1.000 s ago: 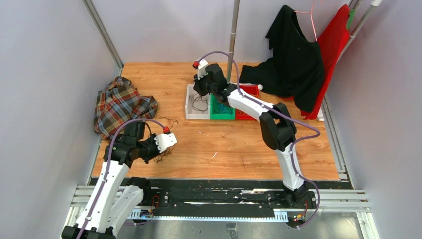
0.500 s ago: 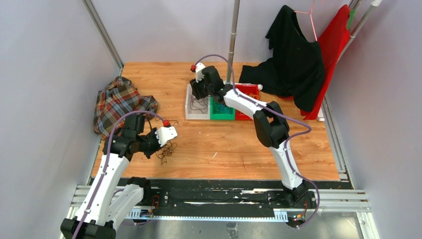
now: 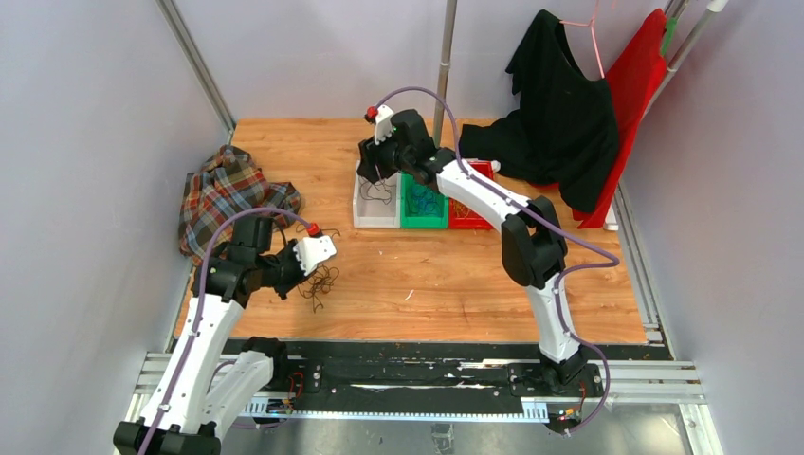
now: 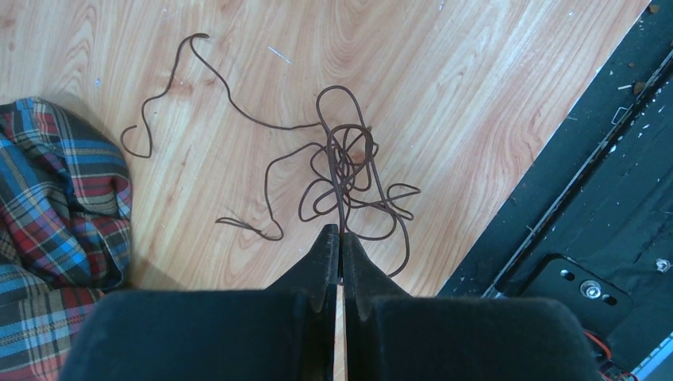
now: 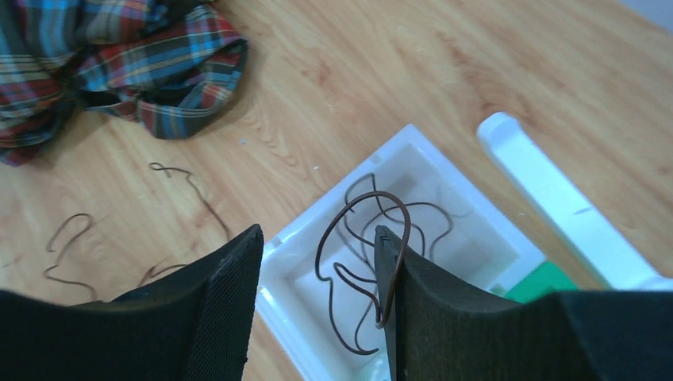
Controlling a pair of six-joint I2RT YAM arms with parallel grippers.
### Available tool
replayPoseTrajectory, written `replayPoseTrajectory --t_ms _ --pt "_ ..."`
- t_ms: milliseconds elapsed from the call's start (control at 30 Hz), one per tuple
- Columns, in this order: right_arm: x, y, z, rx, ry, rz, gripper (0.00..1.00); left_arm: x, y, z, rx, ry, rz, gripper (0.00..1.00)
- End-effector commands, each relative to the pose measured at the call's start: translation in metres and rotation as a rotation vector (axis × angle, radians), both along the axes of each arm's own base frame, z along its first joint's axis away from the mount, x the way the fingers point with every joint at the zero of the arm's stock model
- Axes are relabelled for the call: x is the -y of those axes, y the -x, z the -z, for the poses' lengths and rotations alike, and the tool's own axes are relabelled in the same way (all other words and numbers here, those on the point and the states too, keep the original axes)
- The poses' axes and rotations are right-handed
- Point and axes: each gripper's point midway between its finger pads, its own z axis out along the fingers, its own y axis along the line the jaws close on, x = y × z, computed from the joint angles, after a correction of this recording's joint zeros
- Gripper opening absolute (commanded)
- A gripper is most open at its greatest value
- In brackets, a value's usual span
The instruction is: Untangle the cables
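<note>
A tangle of dark brown cables lies on the wooden table, and one strand runs up between the tips of my left gripper, which is shut on it. From above, that tangle hangs just under the left gripper. My right gripper stands open over the white bin. A brown cable loop is draped over its right finger and trails into the bin. Blue cables fill the green bin.
A plaid cloth lies at the left, close to the left arm. Loose brown strands rest on the wood beside it. A red bin, a black garment, a red garment and a pole stand at the back.
My right gripper has opened over the white bin. The left gripper has risen slightly with its tangle, still shut.
</note>
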Motion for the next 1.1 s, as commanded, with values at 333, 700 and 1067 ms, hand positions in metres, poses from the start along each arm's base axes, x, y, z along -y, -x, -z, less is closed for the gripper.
replayPoseTrajectory --t_ms 333,700,1067 --pt "0.014 0.019 0.050 -0.516 -0.049 -0.048 0.67 0.003 -0.004 -0.016 0.041 0.025 0.001 0.01" --pt "0.012 0.043 0.029 -0.672 -0.101 -0.103 0.69 0.004 -0.006 -0.016 0.033 0.025 0.002 0.01" --pt "0.005 0.051 -0.005 -0.692 -0.224 -0.138 0.56 0.007 -0.004 -0.015 0.025 0.041 0.011 0.00"
